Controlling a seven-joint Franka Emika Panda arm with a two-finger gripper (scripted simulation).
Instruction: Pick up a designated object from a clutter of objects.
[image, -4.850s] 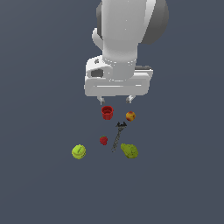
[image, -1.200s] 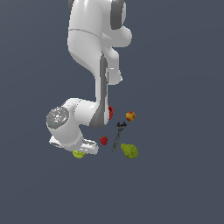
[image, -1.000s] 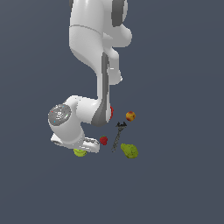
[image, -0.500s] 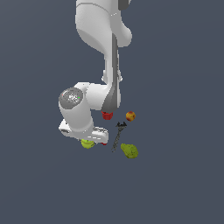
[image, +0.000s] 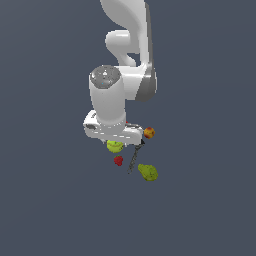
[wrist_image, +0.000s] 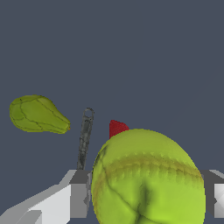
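With the tennis ball (wrist_image: 146, 179) pinched between its fingers (wrist_image: 78, 199), the gripper (image: 116, 143) hangs above the strawberry (image: 118, 160), dark tool (image: 134, 157) and pear (image: 148, 172); peach (image: 149, 132) just beside the hand.

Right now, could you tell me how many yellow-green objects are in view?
2: the tennis ball sits between the gripper fingers, and the pear lies apart, toward the exterior view's right. The arm may hide others.

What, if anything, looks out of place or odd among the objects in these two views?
Nothing looks damaged or spilled. The one thing off the floor is the ball, held between the fingers of the tool, as the task wants. The pear, strawberry, thin dark tool and peach lie apart.
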